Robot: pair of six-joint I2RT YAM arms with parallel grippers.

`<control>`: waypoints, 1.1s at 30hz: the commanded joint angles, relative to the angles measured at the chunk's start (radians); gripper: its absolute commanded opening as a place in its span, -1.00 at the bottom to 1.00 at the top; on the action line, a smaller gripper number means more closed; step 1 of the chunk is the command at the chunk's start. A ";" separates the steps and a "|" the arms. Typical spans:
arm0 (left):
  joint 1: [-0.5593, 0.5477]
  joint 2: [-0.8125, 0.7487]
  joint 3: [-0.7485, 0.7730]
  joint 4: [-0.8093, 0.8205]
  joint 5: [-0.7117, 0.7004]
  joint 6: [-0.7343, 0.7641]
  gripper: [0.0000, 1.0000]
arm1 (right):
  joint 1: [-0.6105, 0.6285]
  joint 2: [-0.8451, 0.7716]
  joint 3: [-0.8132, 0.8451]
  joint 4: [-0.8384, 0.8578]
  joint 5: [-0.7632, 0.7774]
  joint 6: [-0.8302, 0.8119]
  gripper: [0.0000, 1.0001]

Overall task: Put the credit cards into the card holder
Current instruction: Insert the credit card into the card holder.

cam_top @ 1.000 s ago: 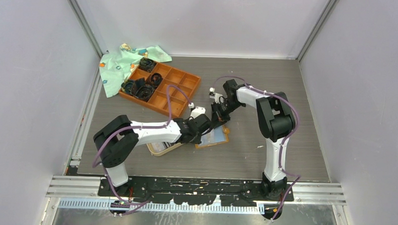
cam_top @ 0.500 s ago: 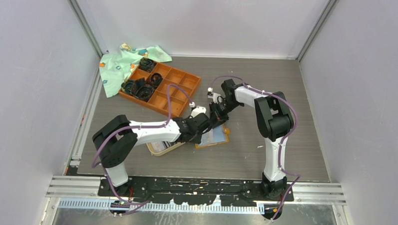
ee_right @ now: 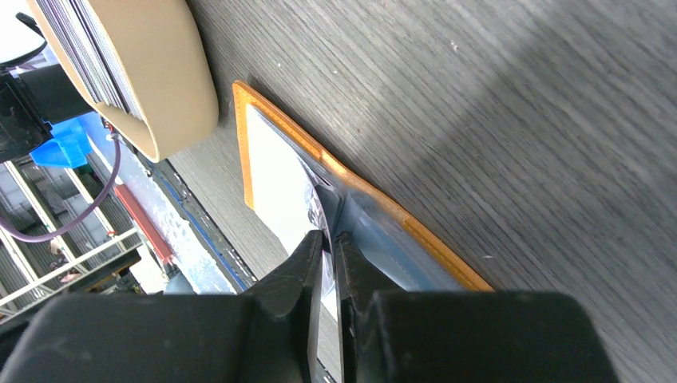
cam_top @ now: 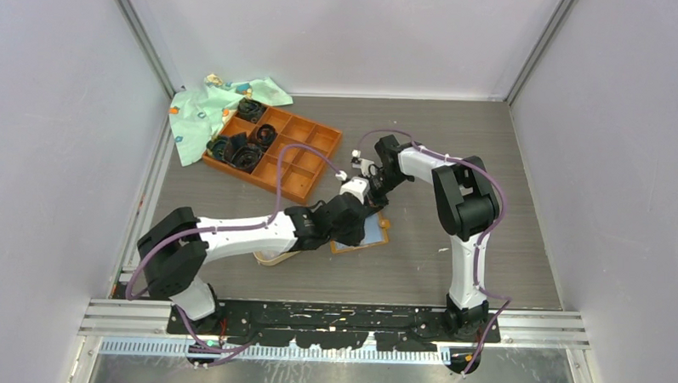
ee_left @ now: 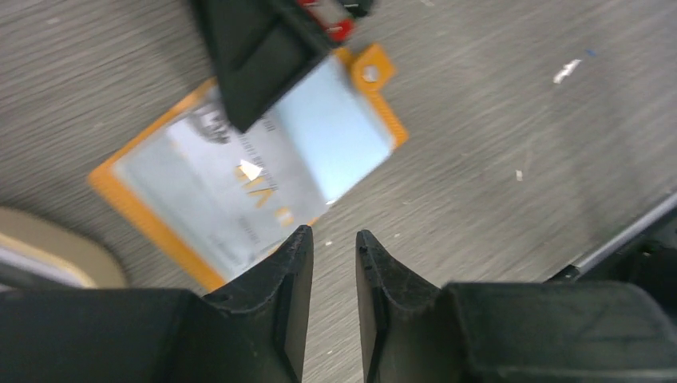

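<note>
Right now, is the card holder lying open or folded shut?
Open: the card holder lies spread flat, grey pockets facing up.

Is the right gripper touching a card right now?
Touching. The right wrist view shows the right gripper pinching a thin card edge-on, over the card holder.

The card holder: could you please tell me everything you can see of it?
The card holder is a flat orange, leather-like wallet lying open on the grey wood-grain table, beside the tan dish. Inside shows a pale grey-blue pocket; a tab with a snap button juts from one corner. A printed credit card lies across it, its edge apparently pinched by the right hand. The left hand, empty, hovers by its near edge.
</note>
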 commanded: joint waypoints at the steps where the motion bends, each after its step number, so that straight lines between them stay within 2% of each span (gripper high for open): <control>1: -0.026 0.061 0.050 0.174 0.025 -0.020 -0.50 | 0.008 0.010 0.017 0.003 0.045 -0.016 -0.68; 5: -0.027 0.158 0.123 0.156 0.010 -0.040 -0.62 | 0.008 0.008 0.018 0.004 0.046 -0.016 -0.69; 11: -0.025 0.251 0.195 0.116 -0.044 -0.051 -0.62 | 0.008 0.010 0.018 0.003 0.047 -0.018 -0.68; 18: -0.020 0.274 0.217 0.076 -0.120 -0.045 -0.57 | 0.008 0.010 0.017 0.002 0.048 -0.019 -0.66; 33: 0.035 0.285 0.184 0.017 -0.117 -0.078 -0.49 | 0.009 -0.002 0.019 -0.004 0.048 -0.027 -0.51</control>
